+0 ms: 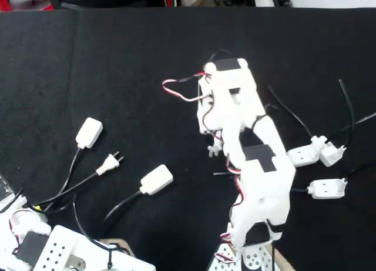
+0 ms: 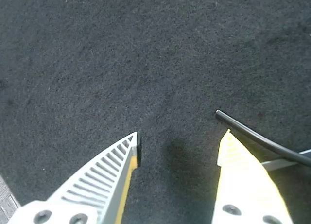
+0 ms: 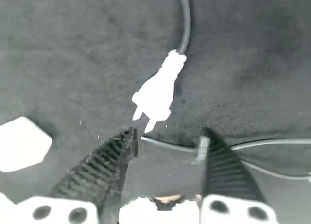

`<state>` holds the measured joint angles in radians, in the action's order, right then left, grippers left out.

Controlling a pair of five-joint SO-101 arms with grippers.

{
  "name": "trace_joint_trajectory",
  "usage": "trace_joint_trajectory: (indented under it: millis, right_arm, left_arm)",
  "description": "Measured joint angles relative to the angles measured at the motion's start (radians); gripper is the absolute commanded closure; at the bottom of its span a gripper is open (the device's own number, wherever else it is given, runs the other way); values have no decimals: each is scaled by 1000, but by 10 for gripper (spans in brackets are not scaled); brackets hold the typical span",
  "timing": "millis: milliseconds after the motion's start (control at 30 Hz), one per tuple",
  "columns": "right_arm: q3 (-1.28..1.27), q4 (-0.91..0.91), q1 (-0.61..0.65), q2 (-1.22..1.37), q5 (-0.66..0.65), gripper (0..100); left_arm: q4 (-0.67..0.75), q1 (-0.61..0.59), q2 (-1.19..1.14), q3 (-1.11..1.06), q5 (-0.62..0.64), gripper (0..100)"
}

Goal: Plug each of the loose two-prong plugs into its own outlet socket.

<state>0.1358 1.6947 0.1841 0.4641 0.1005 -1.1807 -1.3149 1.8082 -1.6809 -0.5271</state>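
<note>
My right pincer (image 3: 167,136) hangs released above the desk (image 1: 147,47), the loose plug (image 1: 110,163) lying ahead, just right of centre in the high view beside a socket (image 1: 156,179); left pincer (image 2: 181,136) also released.

Far half of the table (image 1: 147,42): bare cloth, free passage.

Centre-right: an arm (image 1: 258,165) stands from the near edge to mid-table, with its wire loop (image 1: 167,84) projecting sideways.

Left of it: two sockets (image 1: 89,132) (image 1: 156,180) and a plug (image 1: 109,163) lie apart, with passable gaps between them. Their cords (image 1: 64,191) converge on the near-left corner.

Right of it: connector cluster (image 1: 305,156) and a socket (image 1: 326,188), cords fanning outward.

Left gripper (image 2: 181,133), fingers spread: bare cloth ahead, a cable (image 2: 257,136) passing just beside one fingertip.

Right gripper (image 3: 167,135), fingers spread: a plug (image 3: 158,93) just ahead, wires (image 3: 262,145) crossing at the tips, a socket (image 3: 22,141) to one side.
</note>
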Motion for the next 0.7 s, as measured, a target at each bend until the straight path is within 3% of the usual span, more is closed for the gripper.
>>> trace_joint_trajectory:
  millis: [167,467,700]
  right_arm:
    - [-66,-97,3,0,86,846]
    - [-78,-149,8,91,110,850]
    - [-49,-140,-2,158,114,963]
  left_arm:
    - [0,0,0,0,0,734]
    - [0,0,0,0,0,734]
    - [0,0,0,0,0,734]
